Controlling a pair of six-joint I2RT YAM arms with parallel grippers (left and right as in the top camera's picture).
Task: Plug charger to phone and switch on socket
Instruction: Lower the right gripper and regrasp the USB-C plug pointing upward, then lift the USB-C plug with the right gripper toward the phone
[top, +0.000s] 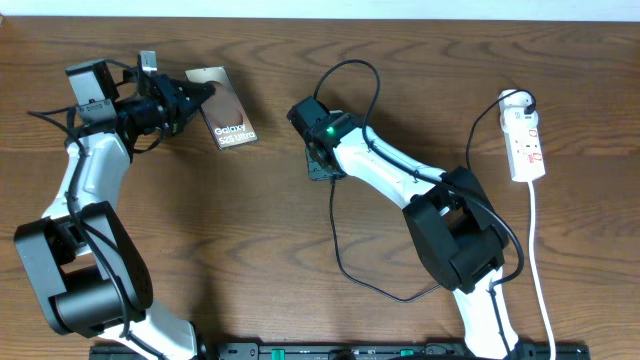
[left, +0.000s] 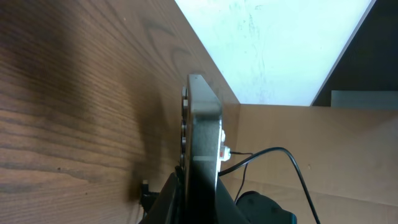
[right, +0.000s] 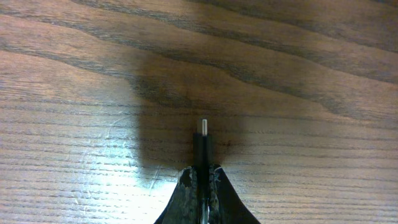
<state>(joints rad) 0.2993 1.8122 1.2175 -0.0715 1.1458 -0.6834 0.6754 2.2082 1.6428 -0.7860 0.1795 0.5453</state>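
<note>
The left fingers (top: 190, 99) are clamping one end of the phone (top: 226, 120) in the upper left of the overhead view. Its labelled end is pointing toward the middle of the frame, and in the left wrist view it is showing edge-on. The right fingers (right: 188, 185) are pinching together on the charger (top: 333, 230) just behind its plug tip (right: 203, 140). The tip is sticking out straight ahead, low over the worktop (right: 323, 74), near the centre of the overhead frame and apart from the phone. The step in hand is probably bringing plug and port together. That is calling for the left arm keeping the phone steady while the right is lining the tip up square with the phone's free end, level with its thin edge, then pushing straight in without twisting. The port itself is not showing, so the aim needs care. The socket (top: 526, 140) is lying at the far right, well apart from both arms.
</note>
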